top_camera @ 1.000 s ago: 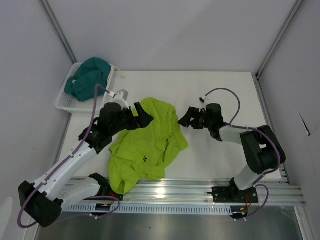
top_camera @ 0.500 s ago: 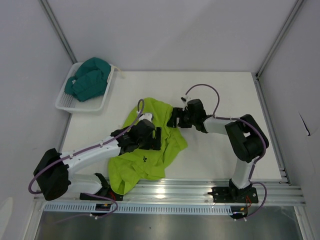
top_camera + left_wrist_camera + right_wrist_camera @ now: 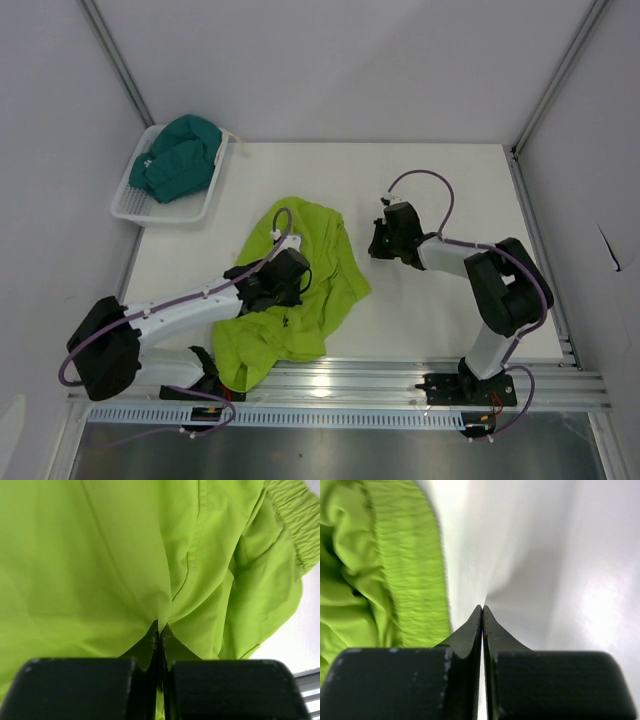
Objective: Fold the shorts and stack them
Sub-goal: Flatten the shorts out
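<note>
From above, the lime green shorts (image 3: pixel 318 262) lie rumpled and unfolded on the counter (image 3: pixel 440 180), reaching from near its middle down toward the near edge left of centre. The dark teal shorts (image 3: pixel 178 158) sit bunched in the white basket (image 3: pixel 128 208) at the far left corner, well apart from the green pair. The left hand (image 3: pixel 288 280) is low over the middle of the green fabric. The right hand (image 3: pixel 380 242) is just beside the pair's right edge, over bare counter.

At the left wrist, the left hand's jaws are closed tight, and a ridge of green cloth gathers right into the tips, so it looks to have a thin pinch of the shorts. The gathered elastic waistband (image 3: pixel 300 520) runs off at the upper right.

At the right wrist, the right hand's jaws are closed on nothing, with the tips over white counter. The ribbed waistband lies just to their left, not between them.

The fabric reads as thin, light and limp. It should drape and crease wherever it is lifted, and a mid-panel pinch will probably drag it into a bunch. The waistband or a hem corner is the firmer place to grip, ideally one hand at each end so that the cloth spreads flat before folding.
</note>
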Controlling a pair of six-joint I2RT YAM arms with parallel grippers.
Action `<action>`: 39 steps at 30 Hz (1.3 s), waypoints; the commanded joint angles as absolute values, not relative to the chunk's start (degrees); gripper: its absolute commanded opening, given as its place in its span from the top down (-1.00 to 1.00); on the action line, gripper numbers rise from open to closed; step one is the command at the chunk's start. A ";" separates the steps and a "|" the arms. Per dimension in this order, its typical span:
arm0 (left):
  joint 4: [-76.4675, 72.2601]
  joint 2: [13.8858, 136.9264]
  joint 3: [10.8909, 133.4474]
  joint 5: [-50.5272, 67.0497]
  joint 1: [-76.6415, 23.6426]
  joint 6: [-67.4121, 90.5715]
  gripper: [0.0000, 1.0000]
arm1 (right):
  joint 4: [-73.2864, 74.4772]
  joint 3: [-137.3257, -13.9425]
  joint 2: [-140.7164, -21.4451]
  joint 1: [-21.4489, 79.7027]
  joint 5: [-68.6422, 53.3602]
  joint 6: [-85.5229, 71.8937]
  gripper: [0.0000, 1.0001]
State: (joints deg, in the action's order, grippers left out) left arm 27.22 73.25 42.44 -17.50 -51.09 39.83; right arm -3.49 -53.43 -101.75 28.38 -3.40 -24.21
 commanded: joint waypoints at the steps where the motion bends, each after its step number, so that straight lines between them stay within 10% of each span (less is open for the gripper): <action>1: 28.55 66.47 45.34 -20.48 -48.71 36.58 1.00 | -6.67 -49.67 -95.37 27.42 -3.50 -24.44 1.00; 5: 32.95 59.01 48.78 -18.20 -44.74 33.67 1.00 | -10.98 -46.94 -90.80 28.56 -5.00 -22.77 0.91; 14: 39.54 47.21 53.09 -9.05 -43.95 30.67 1.00 | -18.54 -47.46 -95.18 28.03 -16.96 -24.26 -0.36; 23: 43.50 36.57 51.86 -13.27 -43.95 32.25 1.00 | -16.64 -52.28 -102.30 32.42 -20.67 -22.86 -0.75; 34: 49.57 34.11 54.14 -20.65 -43.86 34.10 1.00 | -0.70 -65.04 -111.62 39.99 3.95 -18.72 -0.60; 39: 51.41 31.64 56.86 -22.94 -43.86 34.63 1.00 | -0.70 -64.69 -110.74 39.82 3.43 -18.37 0.73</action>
State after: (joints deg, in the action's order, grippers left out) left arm 50.70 33.23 52.80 -19.90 -44.12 33.71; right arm -3.46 -64.14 -110.45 40.10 0.19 -19.18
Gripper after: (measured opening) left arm 0.003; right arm 0.214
